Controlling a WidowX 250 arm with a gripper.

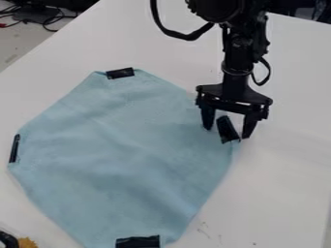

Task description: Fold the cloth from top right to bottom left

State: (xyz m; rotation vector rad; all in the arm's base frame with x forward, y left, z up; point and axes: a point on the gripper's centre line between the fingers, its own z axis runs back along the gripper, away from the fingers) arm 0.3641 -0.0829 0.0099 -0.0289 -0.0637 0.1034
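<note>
Lt-blue cloth (123,155) lay spread on the white tbl (291,184), w/ blk tape at the view's top (120,73), L (15,148) & btm (138,241). Gripper (227,131) hung at the cloth's R corner, fingers apart, one each side of the R tape (227,129); contact w/ cloth unclear. Cables (50,20) sat upper L, beyond the tbl edge.

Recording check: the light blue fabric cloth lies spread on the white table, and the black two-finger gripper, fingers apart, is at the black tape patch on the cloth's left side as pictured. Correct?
Wrong side: the camera view shows the black two-finger gripper, fingers apart, at the black tape patch on the pictured right side of the spread light blue fabric cloth.
</note>
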